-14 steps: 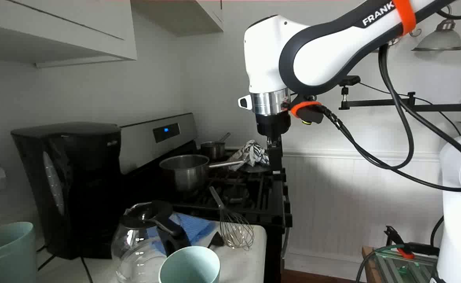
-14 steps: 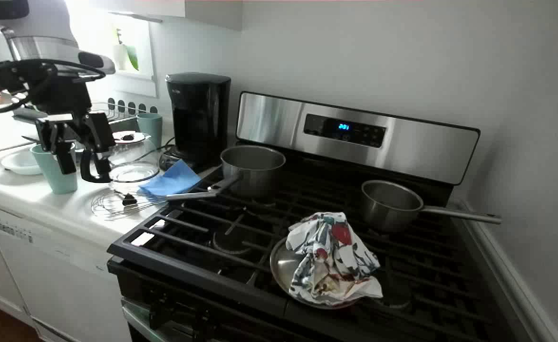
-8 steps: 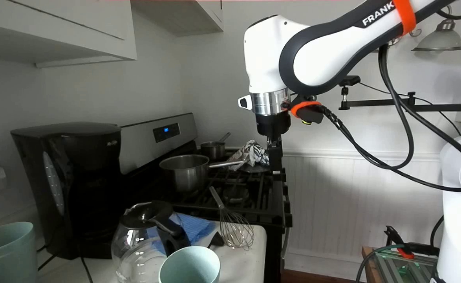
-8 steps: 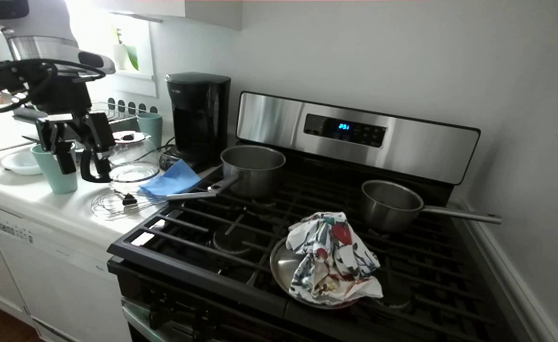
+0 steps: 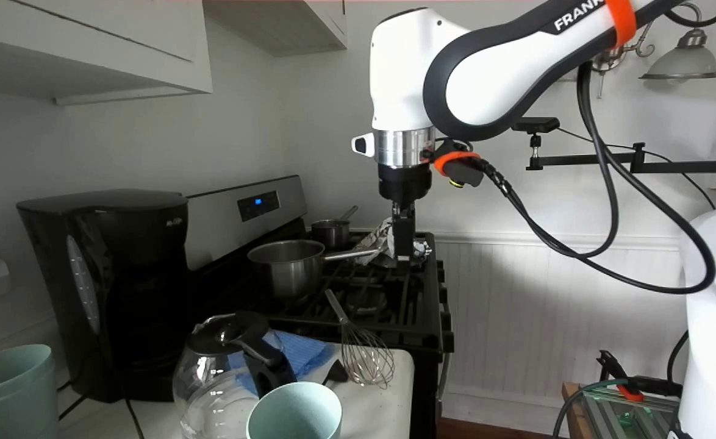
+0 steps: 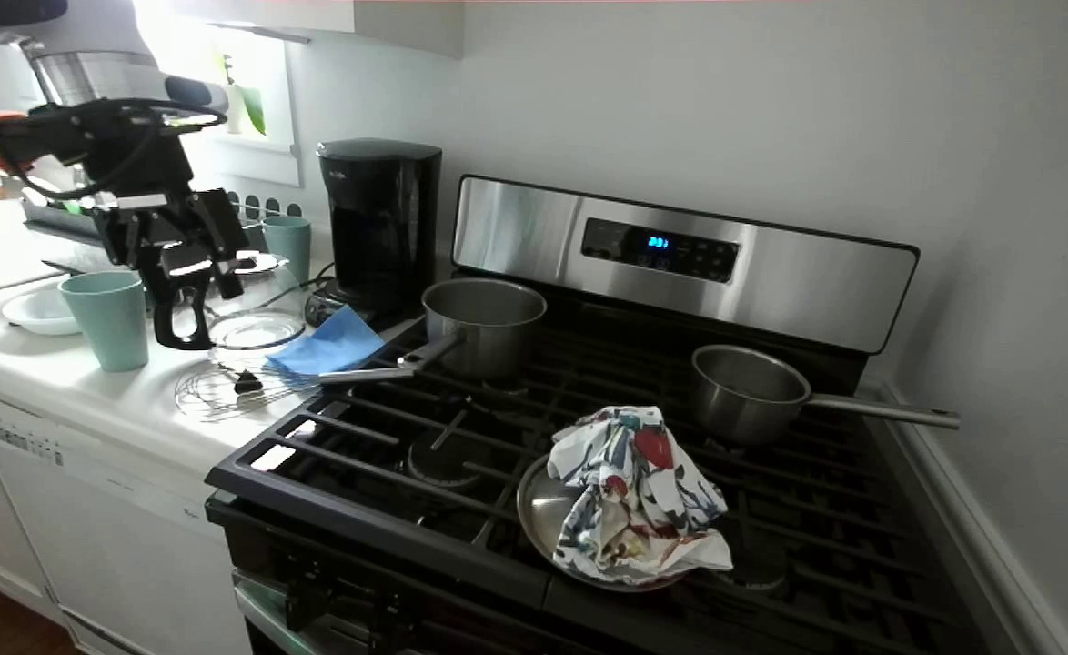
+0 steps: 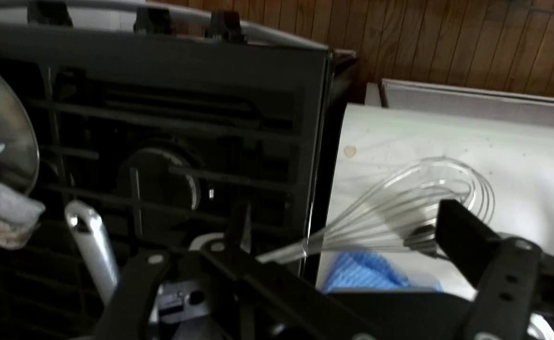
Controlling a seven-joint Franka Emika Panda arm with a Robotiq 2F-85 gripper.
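A gripper (image 7: 345, 217), empty and spread wide, is suspended above a wire whisk (image 5: 359, 347).
The whisk's loops are supported by the white counter (image 7: 532, 156) beside a blue cloth (image 6: 334, 344); its handle is extended over the black stove (image 7: 173, 54).

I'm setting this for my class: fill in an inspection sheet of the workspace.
Surface: white counter beside black stove; brown spot on counter.
Job's things: whisk, partly on counter, partly over stove.
Clutter: carafe, two cups, blue cloth, two pots, patterned cloth over pan or lid, small black object.
Gripper: open, in the air, holding nothing.
Cables: black cable looping by the arm; cords on counter.
Surroundings: coffee maker, wall, cabinet, wood floor.
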